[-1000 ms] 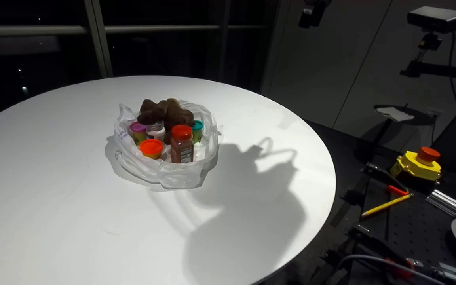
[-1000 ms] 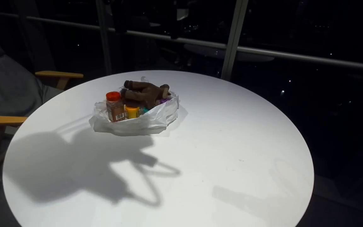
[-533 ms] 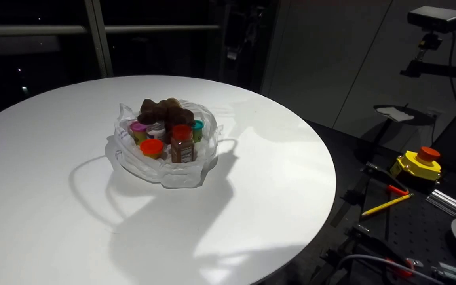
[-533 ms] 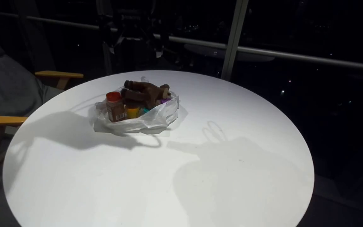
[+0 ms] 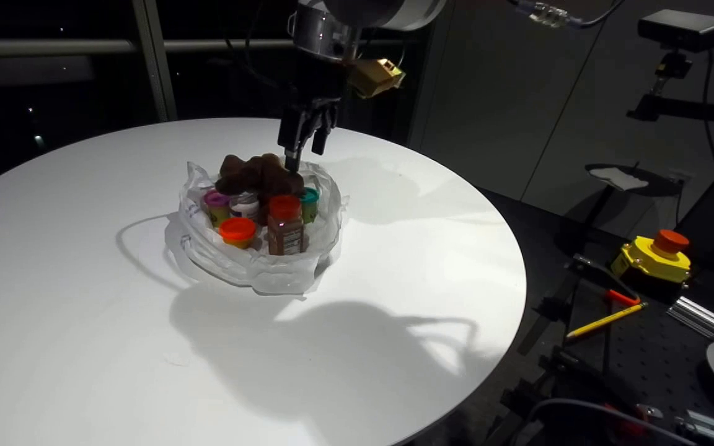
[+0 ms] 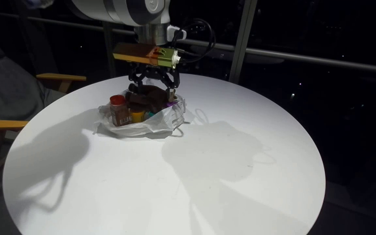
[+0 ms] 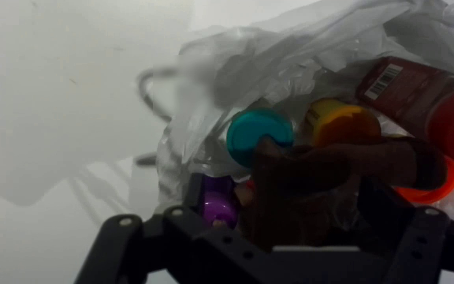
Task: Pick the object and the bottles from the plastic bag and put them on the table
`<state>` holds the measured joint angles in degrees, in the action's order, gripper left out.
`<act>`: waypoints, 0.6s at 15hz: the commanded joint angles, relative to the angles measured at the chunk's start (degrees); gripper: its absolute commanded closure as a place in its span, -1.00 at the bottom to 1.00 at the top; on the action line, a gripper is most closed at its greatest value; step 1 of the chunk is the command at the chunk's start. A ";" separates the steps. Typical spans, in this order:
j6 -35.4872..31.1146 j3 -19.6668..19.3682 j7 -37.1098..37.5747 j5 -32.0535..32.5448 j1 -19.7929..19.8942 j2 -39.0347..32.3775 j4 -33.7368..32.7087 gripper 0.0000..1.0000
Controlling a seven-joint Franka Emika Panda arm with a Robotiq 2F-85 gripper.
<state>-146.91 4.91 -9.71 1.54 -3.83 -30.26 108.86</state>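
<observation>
1. The jaws of the gripper (image 6: 155, 92) stand wide apart, pointing down over the plastic bag (image 6: 142, 132).
2. Between them, seen from the wrist, lies the brown object (image 7: 290, 209); whether either jaw touches it, I cannot tell.
3. Just beside one jaw, in the wrist view, shows a purple cap (image 7: 220, 209).
4. The object overlaps a teal-capped bottle (image 7: 252, 132) in that same view, and a yellow bottle (image 7: 326, 113) sits just beside the teal one.
5. Farther out, near the bag's edge, a red-capped bottle (image 5: 286, 232) stands upright, an orange-capped bottle (image 5: 237, 233) near it.
6. The bag rests on the white table (image 5: 84, 310).
</observation>
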 commanded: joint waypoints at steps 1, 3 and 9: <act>-2.23 1.32 -0.53 -0.11 -0.05 -6.14 -7.08 -1.00; -1.94 1.95 -0.78 -0.45 0.11 -8.42 -9.39 -1.00; -2.96 2.61 0.01 -0.05 -0.68 -12.96 -13.12 -0.32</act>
<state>-148.97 7.17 -9.71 1.50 -4.22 -41.52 98.75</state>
